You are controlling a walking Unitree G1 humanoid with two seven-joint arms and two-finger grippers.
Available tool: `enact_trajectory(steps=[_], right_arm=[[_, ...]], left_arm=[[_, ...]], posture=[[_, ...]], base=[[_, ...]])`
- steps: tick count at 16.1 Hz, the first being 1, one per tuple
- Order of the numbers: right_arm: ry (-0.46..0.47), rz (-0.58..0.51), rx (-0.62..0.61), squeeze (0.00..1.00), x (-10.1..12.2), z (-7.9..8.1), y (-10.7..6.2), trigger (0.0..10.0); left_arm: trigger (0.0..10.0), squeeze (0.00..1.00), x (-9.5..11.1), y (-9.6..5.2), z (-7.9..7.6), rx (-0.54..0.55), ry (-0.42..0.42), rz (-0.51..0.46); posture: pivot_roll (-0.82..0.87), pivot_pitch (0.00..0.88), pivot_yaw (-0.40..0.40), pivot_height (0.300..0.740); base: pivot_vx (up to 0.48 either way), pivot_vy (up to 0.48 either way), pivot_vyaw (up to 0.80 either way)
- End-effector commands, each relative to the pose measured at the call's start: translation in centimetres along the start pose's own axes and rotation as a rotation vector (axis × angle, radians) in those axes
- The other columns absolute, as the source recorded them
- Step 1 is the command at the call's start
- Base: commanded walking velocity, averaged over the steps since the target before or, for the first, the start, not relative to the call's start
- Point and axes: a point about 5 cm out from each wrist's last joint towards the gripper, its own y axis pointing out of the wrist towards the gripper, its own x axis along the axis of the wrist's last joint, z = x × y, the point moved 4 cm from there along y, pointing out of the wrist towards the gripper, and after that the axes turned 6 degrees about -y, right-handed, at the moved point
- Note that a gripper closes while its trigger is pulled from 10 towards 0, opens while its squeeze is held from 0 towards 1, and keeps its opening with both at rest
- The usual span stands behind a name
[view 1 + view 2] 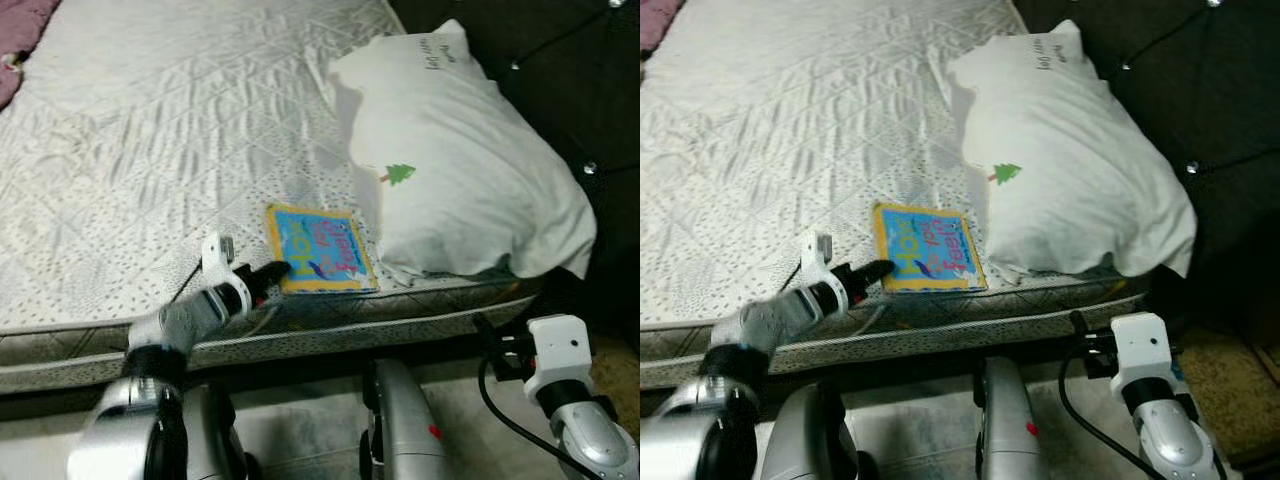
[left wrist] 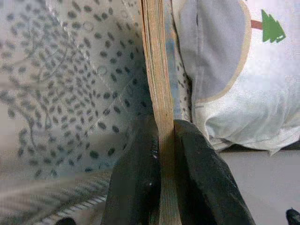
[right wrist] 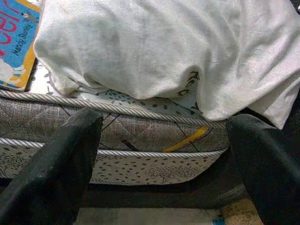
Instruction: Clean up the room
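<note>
A blue picture book (image 1: 322,248) with a yellow border lies tilted on the mattress (image 1: 150,150) near its front edge, beside a white pillow (image 1: 460,150). My left gripper (image 1: 272,272) is shut on the book's near left corner; in the left wrist view the two black fingers (image 2: 136,187) pinch the book's edge (image 2: 157,84). My right gripper (image 3: 159,154) is open, held low in front of the mattress side (image 3: 140,136) below the pillow (image 3: 164,42), with nothing between its fingers.
A dark tufted headboard (image 1: 560,70) stands to the right of the pillow. A pink cloth (image 1: 20,40) lies at the far left of the bed. Pale floor (image 1: 300,430) shows below the mattress edge.
</note>
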Motion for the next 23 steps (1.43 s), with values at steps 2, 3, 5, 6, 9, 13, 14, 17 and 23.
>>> enact_trajectory(steps=[2, 3, 5, 6, 9, 13, 14, 17, 23], right_arm=[[0.001, -0.004, 0.004, 0.0, 0.3, 0.3, 0.1, 10.0], [0.003, -0.006, 0.003, 0.0, 0.4, 0.4, 0.2, 10.0], [0.004, -0.009, 0.0, 0.0, 0.4, 0.4, 0.3, 10.0], [0.003, -0.01, 0.0, 0.0, 0.5, 0.4, 0.4, 10.0], [0.002, -0.016, -0.005, 0.0, 0.7, 0.3, 0.6, 10.0], [-0.004, -0.024, -0.004, 0.0, 0.9, 0.3, 0.9, 10.0], [-0.007, -0.025, -0.004, 0.0, 0.9, 0.3, 0.9, 10.0], [-0.014, -0.026, 0.002, 0.0, 0.8, 0.4, 1.0, 10.0], [-0.02, -0.055, 0.028, 0.0, 1.4, 1.3, 1.8, 10.0]], left_arm=[[10.0, 0.0, 0.5, -0.3, 1.2, 0.057, 0.045, 0.006], [10.0, 0.04, 1.1, -0.4, 1.4, 0.077, 0.062, -0.004], [10.0, 1.0, 1.6, -0.6, 2.0, 0.113, 0.093, -0.006], [10.0, 1.0, 1.5, -0.7, 2.2, 0.121, 0.108, 0.002], [10.0, 1.0, 1.5, -0.7, 2.3, 0.114, 0.165, 0.044], [10.0, 1.0, 4.3, -1.8, 3.8, 0.276, 0.254, -0.072], [10.0, 1.0, 5.4, -2.3, 4.2, 0.328, 0.272, -0.131], [10.0, 1.0, 6.9, -2.8, 4.2, 0.37, 0.355, -0.192], [10.0, 1.0, 2.1, 1.0, 0.7, 0.165, 0.484, -0.032]], posture=[[-0.23, 0.205, 0.005, 0.549], [-0.23, 0.205, 0.004, 0.549], [-0.23, 0.206, 0.003, 0.549], [-0.24, 0.206, -0.001, 0.549], [-0.24, 0.206, -0.004, 0.549], [-0.24, 0.201, -0.007, 0.549], [-0.24, 0.199, -0.008, 0.549], [-0.24, 0.195, -0.01, 0.549], [-0.22, 0.186, -0.007, 0.549]], base=[[0.0, 0.0, 0.0], [0.0, 0.0, 0.0], [0.0, 0.0, 0.0], [0.0, 0.0, 0.0], [0.0, 0.0, 0.0], [0.0, 0.0, 0.0], [0.0, 0.0, 0.0], [0.0, 0.0, 0.0], [0.0, 0.0, 0.0]])
